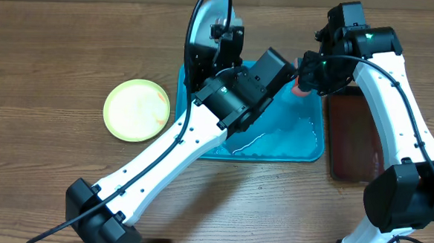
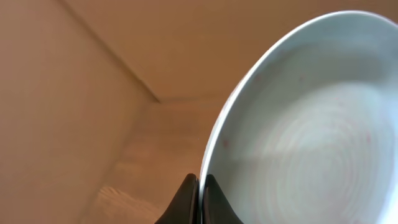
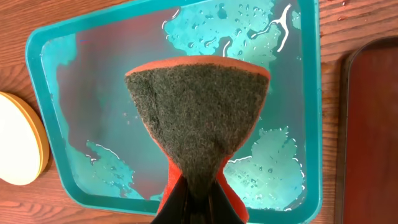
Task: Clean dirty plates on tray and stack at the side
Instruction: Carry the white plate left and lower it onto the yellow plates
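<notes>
My left gripper point(image 1: 223, 40) is shut on the rim of a white-bluish plate point(image 1: 200, 22) and holds it tilted on edge above the far left end of the wet turquoise tray point(image 1: 309, 145). In the left wrist view the fingers point(image 2: 200, 194) pinch the plate's rim, and the plate point(image 2: 311, 124) shows faint reddish specks. My right gripper point(image 1: 302, 80) is shut on a red sponge point(image 3: 199, 106) with a dark scouring face, held above the tray point(image 3: 292, 155). A yellow-green rimmed plate point(image 1: 136, 109) lies on the table left of the tray and also shows in the right wrist view point(image 3: 18, 140).
A dark brown tray point(image 1: 354, 136) lies right of the turquoise tray, close beside it, and shows in the right wrist view point(image 3: 373, 124). My left arm crosses over the tray's left half. Wooden table all round.
</notes>
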